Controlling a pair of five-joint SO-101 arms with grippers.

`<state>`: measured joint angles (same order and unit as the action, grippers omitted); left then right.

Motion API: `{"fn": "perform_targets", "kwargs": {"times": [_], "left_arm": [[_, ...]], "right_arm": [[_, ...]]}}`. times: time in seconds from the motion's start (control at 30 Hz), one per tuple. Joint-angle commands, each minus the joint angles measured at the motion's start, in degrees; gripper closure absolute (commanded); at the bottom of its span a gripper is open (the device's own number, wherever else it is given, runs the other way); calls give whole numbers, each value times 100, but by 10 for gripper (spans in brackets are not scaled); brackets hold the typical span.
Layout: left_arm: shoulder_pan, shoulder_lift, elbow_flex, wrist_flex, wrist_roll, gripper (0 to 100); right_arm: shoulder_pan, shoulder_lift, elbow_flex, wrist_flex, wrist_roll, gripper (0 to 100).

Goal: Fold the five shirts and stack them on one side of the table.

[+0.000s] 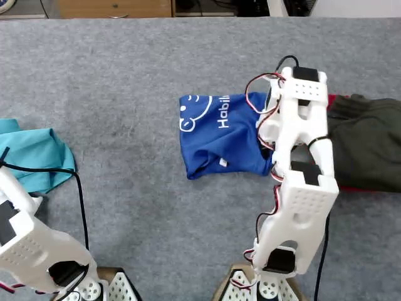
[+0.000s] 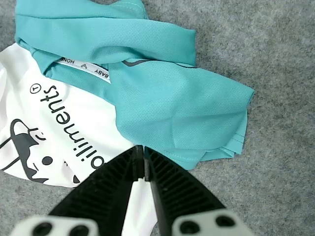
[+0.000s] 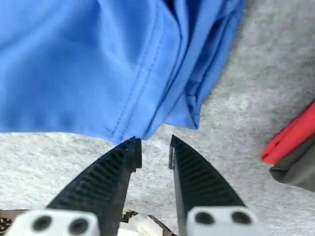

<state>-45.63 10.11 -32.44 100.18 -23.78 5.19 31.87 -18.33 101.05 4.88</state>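
Right gripper (image 3: 155, 147) stood slightly parted, empty, beside the blue shirt (image 1: 219, 135) at centre of the high view; left gripper (image 2: 143, 156) was closed, empty, above the teal shirt (image 1: 34, 157) at left edge.

Grey felt-like cloth (image 1: 125, 81) lies spread wide, with perhaps a wooden drawer (image 1: 116, 7) beyond its far edge.
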Motion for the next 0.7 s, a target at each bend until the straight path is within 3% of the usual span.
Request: {"fn": "perform_targets", "kwargs": {"times": [0.0, 0.47, 0.57, 0.67], "left_arm": [[-18, -312, -18, 62, 0, 981], [-9, -277, -18, 62, 0, 981], [-9, -277, -18, 62, 0, 981], [-9, -268, -18, 62, 0, 981]], "right_arm": [[-163, -13, 57, -105, -114, 882], [-251, 708, 198, -448, -360, 888], [-251, 804, 198, -440, -316, 981], [-224, 804, 189, -334, -316, 994]]}}
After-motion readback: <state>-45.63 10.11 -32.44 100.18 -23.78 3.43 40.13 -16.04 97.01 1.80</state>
